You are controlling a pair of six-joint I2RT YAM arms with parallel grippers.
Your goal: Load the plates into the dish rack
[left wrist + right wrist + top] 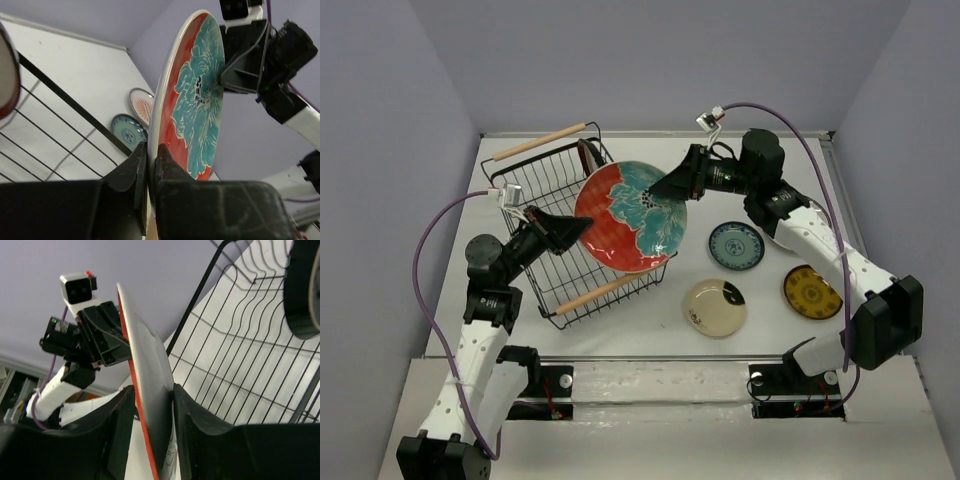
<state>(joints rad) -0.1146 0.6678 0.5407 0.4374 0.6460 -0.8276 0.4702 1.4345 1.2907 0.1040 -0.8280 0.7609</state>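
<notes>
Floral plate [620,230]: held tilted above dish rack [542,190]. Pinched at left rim by left tool [582,228], clamped tight. Straddled at opposite rim by right tool [658,190]; gripping or loose, couldn't tell.

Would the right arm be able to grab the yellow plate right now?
Probably not yet: the right gripper straddles the floral plate over the rack. The yellow plate lies uncovered beside that arm, so likely afterwards.
</notes>
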